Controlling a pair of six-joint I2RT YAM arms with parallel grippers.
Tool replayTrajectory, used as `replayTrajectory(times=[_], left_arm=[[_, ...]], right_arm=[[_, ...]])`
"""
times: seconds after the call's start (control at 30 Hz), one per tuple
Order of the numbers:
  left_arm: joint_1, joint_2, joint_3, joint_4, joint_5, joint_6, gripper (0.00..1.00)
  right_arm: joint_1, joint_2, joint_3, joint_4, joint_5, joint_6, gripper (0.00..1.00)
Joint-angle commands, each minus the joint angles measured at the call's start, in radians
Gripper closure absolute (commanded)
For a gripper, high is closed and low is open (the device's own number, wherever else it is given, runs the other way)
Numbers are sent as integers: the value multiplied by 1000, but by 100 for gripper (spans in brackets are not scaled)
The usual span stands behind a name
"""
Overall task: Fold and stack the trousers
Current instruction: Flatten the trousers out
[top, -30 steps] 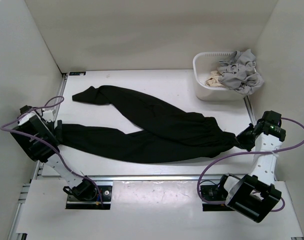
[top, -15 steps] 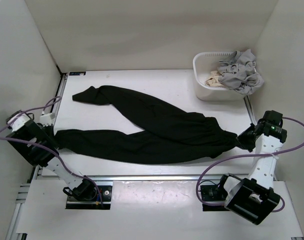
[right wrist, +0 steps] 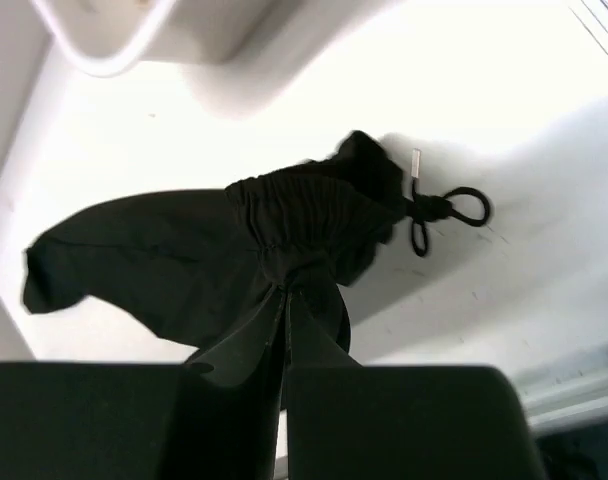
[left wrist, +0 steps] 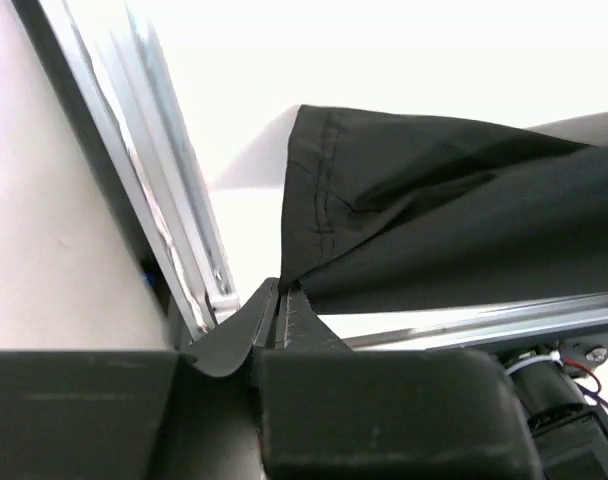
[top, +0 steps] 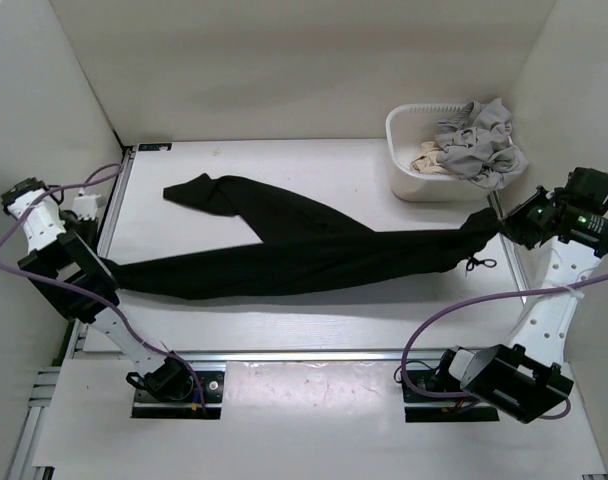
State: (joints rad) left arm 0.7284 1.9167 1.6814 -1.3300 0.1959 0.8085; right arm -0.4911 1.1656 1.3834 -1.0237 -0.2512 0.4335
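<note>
The black trousers (top: 304,255) hang stretched between both arms across the table. My left gripper (top: 102,268) is shut on the hem of one leg (left wrist: 324,210) at the left edge; in the left wrist view the gripper (left wrist: 282,290) pinches the hem's corner. My right gripper (top: 499,222) is shut on the gathered waistband (right wrist: 294,225) at the right, lifted off the table, and the right wrist view shows the gripper (right wrist: 285,290) biting the bunched elastic. A drawstring loop (right wrist: 454,208) dangles from the waist. The other leg (top: 199,190) trails back-left on the table.
A white basket (top: 424,165) stands at the back right with light grey garments (top: 479,140) and a beige cloth (top: 429,158) in it. A metal rail (left wrist: 174,180) runs along the table's left edge. White walls enclose the back and both sides.
Both arms have pulled apart and risen. The right gripper has carried the waistband up and toward the basket, the left has closed on the hem, and the trousers have gone taut.
</note>
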Motion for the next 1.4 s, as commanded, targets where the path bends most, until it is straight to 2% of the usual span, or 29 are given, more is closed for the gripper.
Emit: replayTrajectory(times=[0.0,0.07,0.1,0.2,0.23,0.33,0.5,0.6,0.67,0.7,0.73,0.8,0.87,0.93,1.03,1.1,1.27,1.37], left_arm=[[-43,18,63,14,-47,-32,86],[-43,28,49,14,-72,-42,86],[-43,28,29,14,-91,-42,86],[-52,38,6,14,-111,-31,86],[-52,48,23,14,-112,-31,86],[-66,82,90,14,-112,-43,86],[-205,152,194,14,-81,-95,86],[-285,296,295,26,-61,-161,86],[-296,373,375,37,-70,-207,86],[-296,408,462,37,-88,-254,82],[-296,460,497,37,-99,-273,61],[-296,463,529,78,-110,-295,52],[-296,414,453,135,-110,-305,45],[-287,302,378,210,-92,-296,42],[-245,173,247,210,-53,-267,40],[-201,84,128,221,-15,-232,36],[-118,-16,23,210,100,-184,36],[-107,-39,-75,198,109,-160,38]], right_arm=[[-7,-29,1,18,-71,-16,100],[-7,-97,-97,7,6,-16,100],[-7,-121,-230,16,6,-16,100],[-7,-184,-430,46,-5,-6,100],[-7,-184,-452,47,-5,-6,100],[-7,-185,-466,70,-5,-6,100],[-7,-116,-428,70,21,-26,100],[-7,-67,-419,70,21,-44,100],[-7,-54,-419,70,9,-55,100],[-7,-53,-419,70,9,-55,100],[-7,-53,-419,70,9,-55,100],[-7,-53,-419,70,0,-73,100],[-7,-53,-429,60,0,-82,100],[-7,-53,-444,60,0,-82,100],[-7,-63,-460,51,12,-91,100],[-7,-73,-471,51,12,-91,100],[-7,-73,-501,51,12,-91,100],[-7,-83,-501,42,12,-101,100]])
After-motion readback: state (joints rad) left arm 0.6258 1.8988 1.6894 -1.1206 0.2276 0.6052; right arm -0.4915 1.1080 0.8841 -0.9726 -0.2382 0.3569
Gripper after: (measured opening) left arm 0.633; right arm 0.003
